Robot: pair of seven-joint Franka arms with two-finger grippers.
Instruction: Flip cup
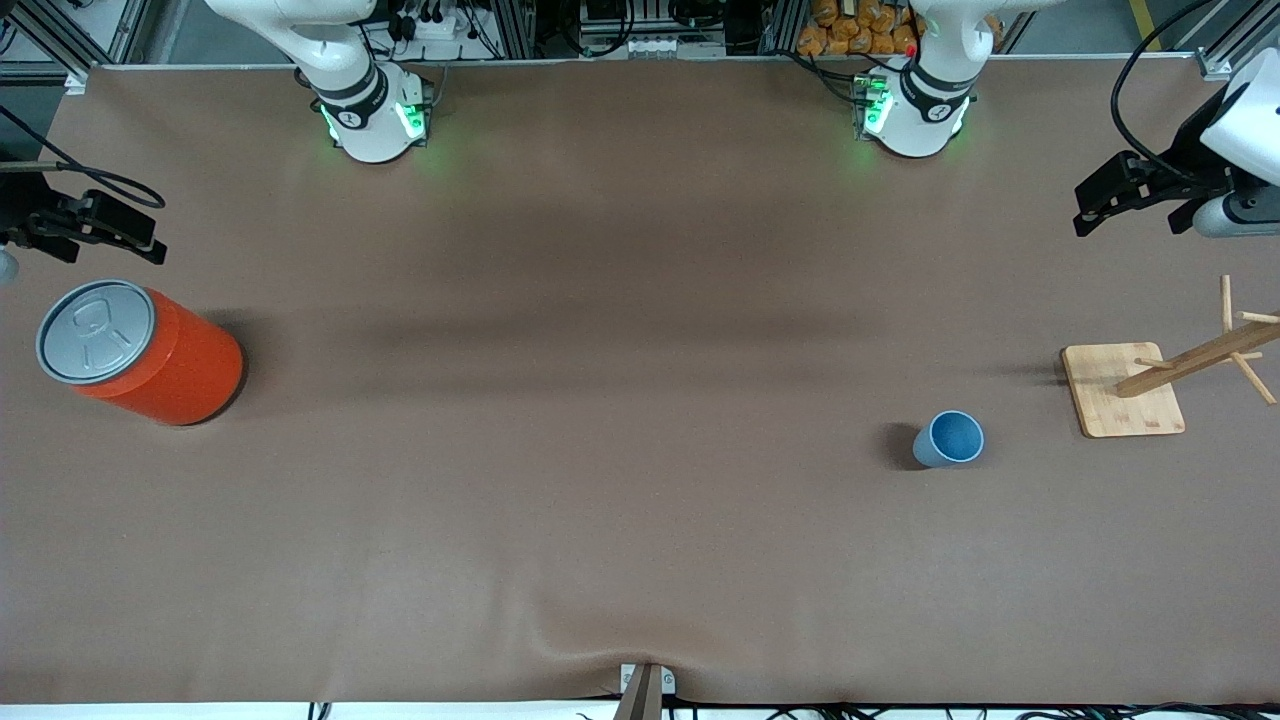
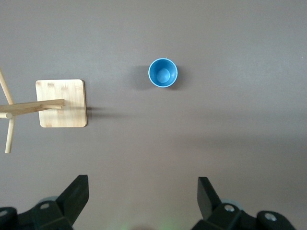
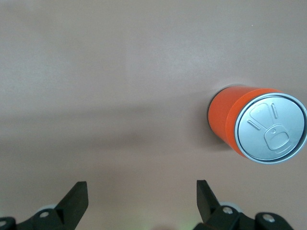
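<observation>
The small light-blue cup [image 1: 948,439] stands upright on the brown table, mouth up, showing its darker blue inside. It also shows in the left wrist view [image 2: 163,73], seen from straight above. My left gripper [image 1: 1088,218] hangs high over the left arm's end of the table, well apart from the cup; in its own view [image 2: 143,191] the fingers are wide open and empty. My right gripper [image 1: 150,248] hangs over the right arm's end of the table above the orange can, open and empty [image 3: 142,191].
A large orange can [image 1: 160,365] with a grey lid stands at the right arm's end, also in the right wrist view [image 3: 240,120]. A wooden peg rack on a square base [image 1: 1125,400] stands beside the cup toward the left arm's end, also in the left wrist view [image 2: 62,103].
</observation>
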